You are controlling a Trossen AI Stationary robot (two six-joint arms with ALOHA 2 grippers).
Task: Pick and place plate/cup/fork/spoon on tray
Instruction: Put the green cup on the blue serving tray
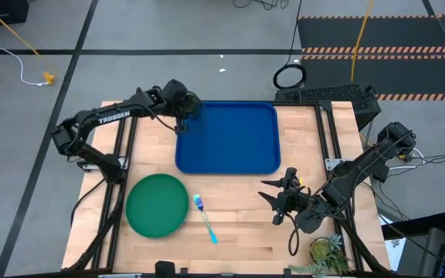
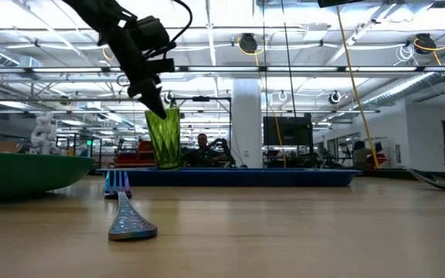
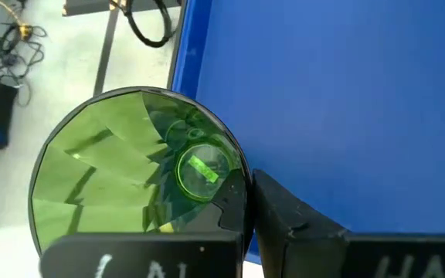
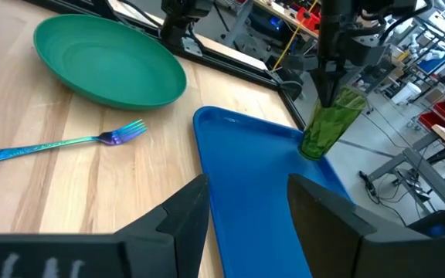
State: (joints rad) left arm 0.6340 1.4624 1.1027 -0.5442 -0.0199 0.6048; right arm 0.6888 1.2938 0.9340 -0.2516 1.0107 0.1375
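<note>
My left gripper (image 1: 182,116) is shut on the translucent green cup (image 2: 163,137) at the far left corner of the blue tray (image 1: 230,143). The cup also shows in the left wrist view (image 3: 114,162) and the right wrist view (image 4: 327,127). The green plate (image 1: 157,205) lies on the table, near and to the left of the tray. The fork (image 1: 205,218) lies just right of the plate, its tined head (image 4: 126,133) toward the tray. My right gripper (image 1: 280,197) is open and empty over the table, right of the fork. The spoon lies on the table, at the right edge of the low view. My left gripper pinches the cup's rim (image 3: 244,193), one finger inside the cup and one finger (image 3: 292,220) outside. The fingers come from above, pointing down. The cup hangs slightly tilted below them, its base (image 4: 312,150) at the tray's left rim; whether it touches, I cannot tell.
A potted plant (image 1: 331,253) stands at the table's near right corner. Black frame rails (image 1: 332,131) run along the table's left and right sides. Bare wood (image 1: 246,232) lies near of the tray, between the fork and my right gripper.
</note>
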